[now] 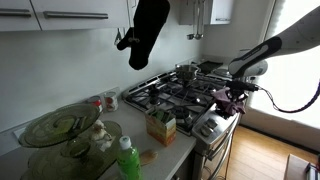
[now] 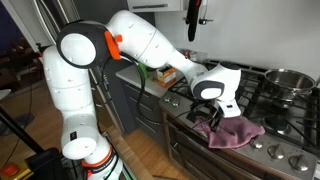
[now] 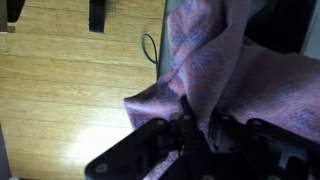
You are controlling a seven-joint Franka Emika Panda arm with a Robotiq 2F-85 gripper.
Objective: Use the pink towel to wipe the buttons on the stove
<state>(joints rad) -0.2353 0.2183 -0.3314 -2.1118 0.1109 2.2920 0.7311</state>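
Your tool (image 2: 211, 113) is clamped shut on the crumpled pink cloth towel (image 2: 240, 131) at the steel stove's (image 2: 288, 110) front edge, with open wooden floor (image 3: 70, 90) below.

A pale counter (image 1: 176, 151) is seen in an exterior view, with a gas stove (image 1: 180, 95) set into it. On the stretch beside the stove, a small carton (image 1: 160, 126) is stood just next to the hob. A green bottle (image 1: 127, 160) is placed near the front edge. Round glass dishes (image 1: 58, 128) are laid further along, and two small cans are set by the wall.
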